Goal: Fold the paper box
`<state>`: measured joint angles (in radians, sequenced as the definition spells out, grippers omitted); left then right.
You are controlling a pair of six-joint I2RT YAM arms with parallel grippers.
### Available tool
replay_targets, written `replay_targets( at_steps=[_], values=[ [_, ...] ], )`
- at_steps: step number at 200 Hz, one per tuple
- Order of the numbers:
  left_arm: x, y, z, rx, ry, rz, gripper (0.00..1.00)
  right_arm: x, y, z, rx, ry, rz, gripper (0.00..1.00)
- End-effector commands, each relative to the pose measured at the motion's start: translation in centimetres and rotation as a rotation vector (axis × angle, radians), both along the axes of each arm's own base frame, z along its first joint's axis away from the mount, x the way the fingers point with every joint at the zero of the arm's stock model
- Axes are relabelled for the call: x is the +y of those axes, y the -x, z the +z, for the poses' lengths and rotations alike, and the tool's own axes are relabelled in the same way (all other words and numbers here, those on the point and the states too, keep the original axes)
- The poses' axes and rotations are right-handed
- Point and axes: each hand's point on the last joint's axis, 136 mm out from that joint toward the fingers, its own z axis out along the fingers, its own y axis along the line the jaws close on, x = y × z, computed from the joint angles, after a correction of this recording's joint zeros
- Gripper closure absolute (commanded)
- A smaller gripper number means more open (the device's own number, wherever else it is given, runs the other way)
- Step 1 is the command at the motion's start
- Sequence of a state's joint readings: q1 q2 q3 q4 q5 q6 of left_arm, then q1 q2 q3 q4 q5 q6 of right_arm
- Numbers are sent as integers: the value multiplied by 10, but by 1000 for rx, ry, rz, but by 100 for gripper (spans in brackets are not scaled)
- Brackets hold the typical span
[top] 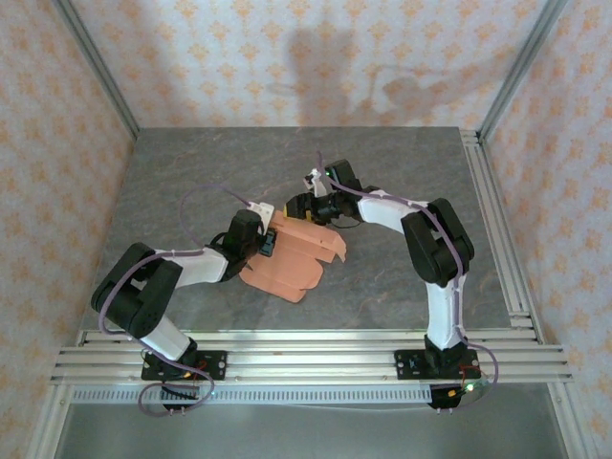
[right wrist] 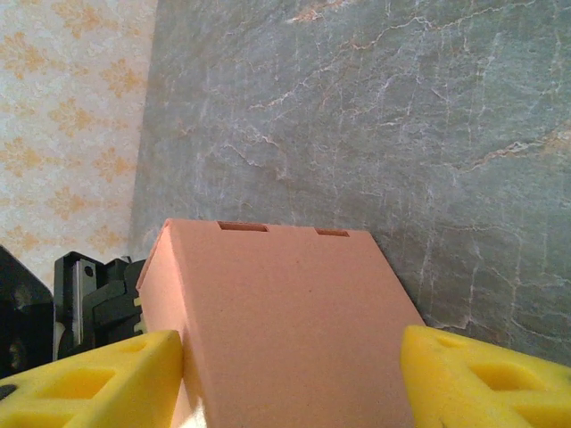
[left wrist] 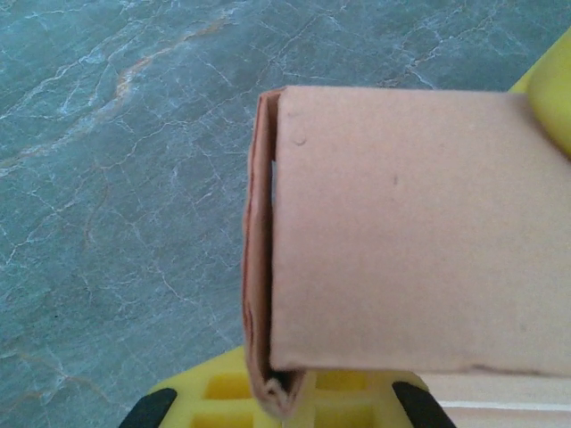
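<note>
The paper box (top: 298, 256) lies partly folded on the grey table (top: 411, 182), midway between my two arms. My left gripper (top: 270, 241) is pinched tight on a doubled edge of its card. My right gripper (right wrist: 290, 366) straddles a slotted panel, fingers (right wrist: 98, 374) spread wide. From the wrist view I cannot tell whether they actually squeeze it.

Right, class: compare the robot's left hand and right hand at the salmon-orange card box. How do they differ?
The yellow-fingered left hand is shut, pinching a folded edge of the salmon-orange paper box. The yellow-fingered right hand has its fingers wide apart, one on either side of a whole panel. The left hand sits at the box's left side, the right hand at its far side. Both are at the same box.
</note>
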<state>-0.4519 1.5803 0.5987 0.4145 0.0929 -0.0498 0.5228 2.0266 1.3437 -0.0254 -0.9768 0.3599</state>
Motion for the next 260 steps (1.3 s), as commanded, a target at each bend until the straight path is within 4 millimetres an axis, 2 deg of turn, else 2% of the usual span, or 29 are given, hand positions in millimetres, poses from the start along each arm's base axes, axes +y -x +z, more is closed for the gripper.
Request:
replay_targets(
  at_steps=[1,27,70,117,153,216,229,260],
  values=[
    [-12,-7,12,-74,44,-8,90,4,0,-12,22,6,3,35],
    [-10,-9,19,-143,80,14,83,3,1,-15,36,2,6,35],
    [-11,-9,21,-211,99,-5,84,-2,-1,-17,60,-14,-18,36],
    [-12,-5,15,-237,101,-30,85,-2,0,-15,69,-26,-20,36],
    [-18,-9,14,-249,117,-48,86,-2,1,-14,78,-30,-18,36],
    [-24,-15,4,-209,102,-71,93,-3,3,-14,85,-27,-16,36],
    [-24,-16,5,-212,102,-71,100,-3,2,-13,85,-27,-18,36],
    [-28,-14,10,-198,104,-97,100,-6,0,-5,65,-28,-29,36]
  ],
)
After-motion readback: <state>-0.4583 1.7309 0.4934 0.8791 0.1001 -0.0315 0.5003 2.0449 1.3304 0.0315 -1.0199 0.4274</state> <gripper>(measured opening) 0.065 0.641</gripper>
